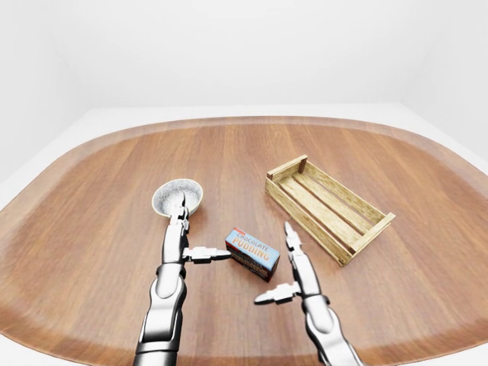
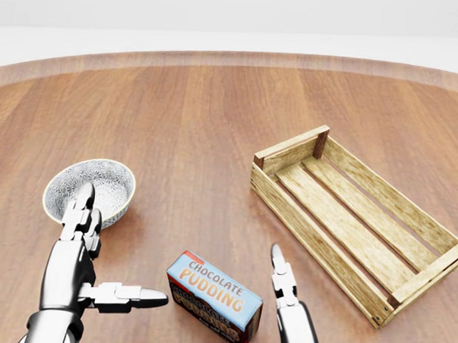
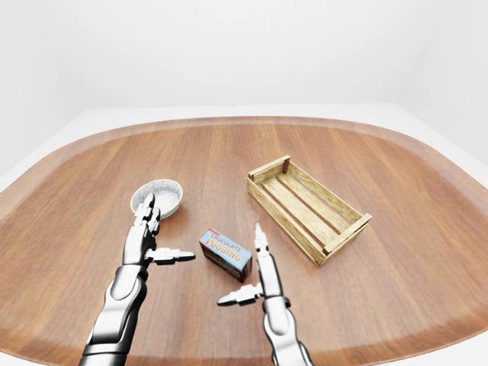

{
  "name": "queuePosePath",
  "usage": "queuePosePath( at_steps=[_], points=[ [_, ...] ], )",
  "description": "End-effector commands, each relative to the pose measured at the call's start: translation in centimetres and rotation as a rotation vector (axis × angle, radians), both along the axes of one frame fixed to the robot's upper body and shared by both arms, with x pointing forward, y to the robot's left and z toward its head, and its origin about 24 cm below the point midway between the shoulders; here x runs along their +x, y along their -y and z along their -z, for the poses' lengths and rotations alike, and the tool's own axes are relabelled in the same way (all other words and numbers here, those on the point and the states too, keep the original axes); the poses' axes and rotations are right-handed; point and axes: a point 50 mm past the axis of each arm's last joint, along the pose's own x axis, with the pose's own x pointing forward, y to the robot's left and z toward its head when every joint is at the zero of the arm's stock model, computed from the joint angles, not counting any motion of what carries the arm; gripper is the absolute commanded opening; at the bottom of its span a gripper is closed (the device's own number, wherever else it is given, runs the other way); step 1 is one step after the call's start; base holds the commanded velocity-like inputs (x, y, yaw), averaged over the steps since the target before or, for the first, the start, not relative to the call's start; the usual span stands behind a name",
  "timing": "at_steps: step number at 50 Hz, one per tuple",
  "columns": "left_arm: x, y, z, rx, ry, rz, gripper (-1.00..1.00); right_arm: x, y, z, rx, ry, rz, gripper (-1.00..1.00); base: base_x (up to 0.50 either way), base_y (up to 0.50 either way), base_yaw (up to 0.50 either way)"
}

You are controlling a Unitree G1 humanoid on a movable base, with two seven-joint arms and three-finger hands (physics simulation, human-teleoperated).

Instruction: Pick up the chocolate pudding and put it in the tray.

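The silver right hand is open and holds nothing, with fingers straight and thumb stretched sideways, just right of the blue and red chocolate pudding box in the lower middle of the left-eye view. The silver left hand is also open and empty; its thumb points at the left end of the box, very close, but I cannot tell if it touches.

I judge the task to be at its beginning: the box lies on the table, not grasped. The slatted wooden tray, at the right of the frame, is empty. Gripping, lifting and placing are all left.

A grey patterned bowl stands above the left hand. The table is wide, rounded, reddish-brown wood; the room is plain white.
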Motion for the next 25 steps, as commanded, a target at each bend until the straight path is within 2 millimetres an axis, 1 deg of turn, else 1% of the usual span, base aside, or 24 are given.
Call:
queuePosePath(
  at_steps=[1,5,9,17,25],
  points=[
    [0.0,0.4,0.6,0.011,-0.034,0.028,1.00,0.3,-0.1,0.7,-0.019,-0.024,-0.004,1.00,0.00,0.00,0.00],
    [0.0,0.4,0.6,0.010,-0.035,0.027,1.00,0.4,0.0,1.2,-0.027,-0.047,0.000,1.00,0.00,0.00,0.00],
    [0.0,0.4,0.5,0.010,-0.035,0.027,1.00,0.5,0.0,1.3,-0.030,-0.050,0.002,1.00,0.00,0.00,0.00],
    [0.0,0.4,0.6,0.011,-0.034,0.028,1.00,0.8,0.1,2.7,-0.054,-0.106,0.013,1.00,0.00,0.00,0.00],
    [0.0,0.4,0.6,0.013,-0.034,0.030,1.00,1.0,0.2,3.4,-0.069,-0.138,0.022,1.00,0.00,0.00,0.00]
  ],
)
